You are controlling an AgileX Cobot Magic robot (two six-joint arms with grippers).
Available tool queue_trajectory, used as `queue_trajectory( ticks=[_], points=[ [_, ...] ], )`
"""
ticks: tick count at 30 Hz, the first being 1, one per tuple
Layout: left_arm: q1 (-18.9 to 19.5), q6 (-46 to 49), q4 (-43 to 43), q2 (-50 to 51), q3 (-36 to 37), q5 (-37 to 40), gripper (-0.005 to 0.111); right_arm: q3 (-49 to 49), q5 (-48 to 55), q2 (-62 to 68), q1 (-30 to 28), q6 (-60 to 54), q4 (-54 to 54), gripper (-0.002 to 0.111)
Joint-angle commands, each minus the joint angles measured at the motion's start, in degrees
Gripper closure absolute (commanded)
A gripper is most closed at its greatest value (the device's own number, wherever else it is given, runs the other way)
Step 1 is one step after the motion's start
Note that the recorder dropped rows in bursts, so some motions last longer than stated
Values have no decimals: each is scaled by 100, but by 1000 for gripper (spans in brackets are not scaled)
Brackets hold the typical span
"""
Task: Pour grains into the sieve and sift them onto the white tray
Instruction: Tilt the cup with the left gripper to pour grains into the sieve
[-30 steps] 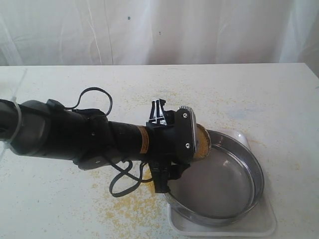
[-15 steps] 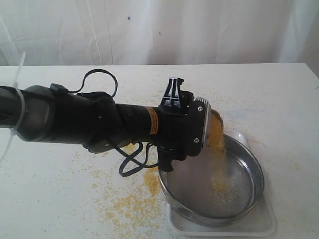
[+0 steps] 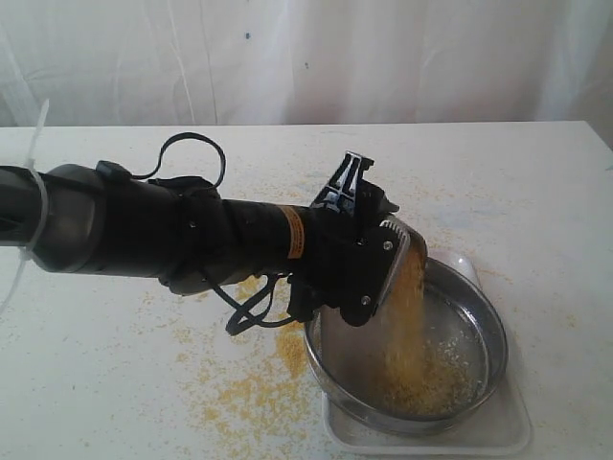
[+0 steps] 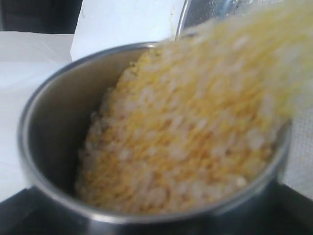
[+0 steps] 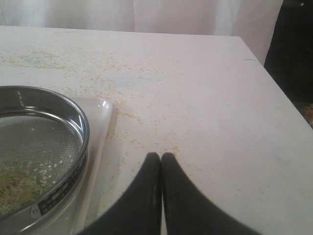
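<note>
One second earlier the sieve [image 3: 487,321] on the white tray [image 3: 512,428] held nothing. A dense stream of grains [image 3: 406,321] then fell onto its mesh from the steeply tipped steel cup [image 4: 51,115]. The left gripper [image 3: 391,257] clamped the cup; the right gripper [image 5: 161,164] sat closed and empty. Pouring appeared still fairly early.
</note>
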Motion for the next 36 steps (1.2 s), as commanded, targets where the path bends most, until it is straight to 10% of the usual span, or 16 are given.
queue_trajectory(
  ticks=[1,6,36],
  points=[
    [-39,978,-815,-51,-62,-111,107,5,-25,-20,43,-46,-15,108],
    [-29,2403,-2182,142,-72,-963,107,5,-25,-20,43,-46,-6,108],
    [191,5546,-2706,1117,-1262,-412,107,5,-25,-20,43,-46,-19,108]
  ],
)
